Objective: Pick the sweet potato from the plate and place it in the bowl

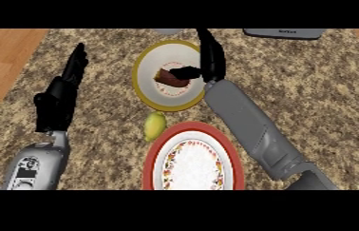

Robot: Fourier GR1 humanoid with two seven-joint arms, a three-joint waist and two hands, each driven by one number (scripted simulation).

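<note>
The reddish-brown sweet potato (170, 78) lies inside the white bowl with a yellow rim (144, 90) at the upper middle of the counter. My right hand (212, 63) hovers over the bowl's right side. Its fingers point straight away from me and its thumb reaches left over the potato's right end. The hand looks open, not curled round the potato. The red-rimmed patterned plate (155, 154) sits near the front edge with nothing on it. My left hand (61, 92) rests open at the left, fingers straight, away from both dishes.
A yellow-green fruit (155, 125) lies on the counter between bowl and plate. A grey appliance (284, 33) stands at the far right edge, and a small grey object (168, 31) behind the bowl. Bare wood (17, 49) shows at the far left beyond the granite.
</note>
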